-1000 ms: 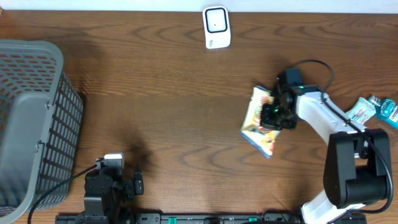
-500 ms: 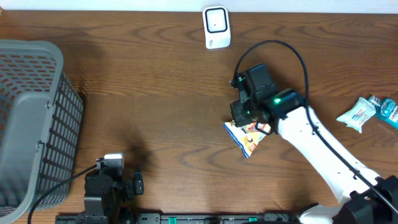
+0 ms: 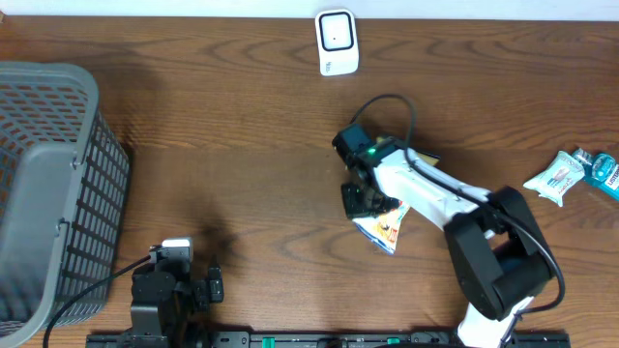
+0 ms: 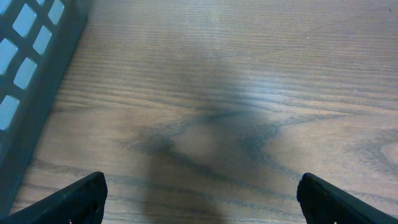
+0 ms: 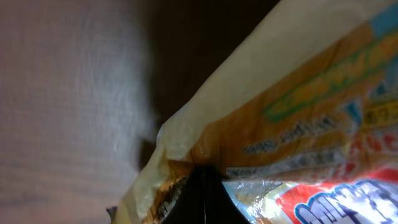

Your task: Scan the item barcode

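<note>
The right gripper [image 3: 367, 199] is seen clenched on the packet [image 3: 388, 228], which is held near the middle of the table [image 3: 242, 164], somewhat right of centre. The packet is yellow and orange with printed text, and from overhead it is seen extending from the gripper toward the near edge and slightly to the right. Whether it is touching the wood or raised off it cannot be told. In the right wrist view the packet's crinkled edge is shown pinched at the dark fingertips [image 5: 200, 194], with most of the frame filled by the wrapper and blurred wood seen to the left. The scanner [image 3: 337, 42], a white unit with a dark window, is placed at the far edge of the table, well apart from the packet. A grey basket [image 3: 48, 184] is set at the left edge. Two small teal and white wrappers [image 3: 556, 176] are laid at the right edge, just beside each other. The left gripper [image 4: 202, 202] is parked near the front left with its fingers [image 4: 81, 196] spread wide and nothing held between them; only bare wood is seen beneath, with the basket's wall at the left of that view.
</note>
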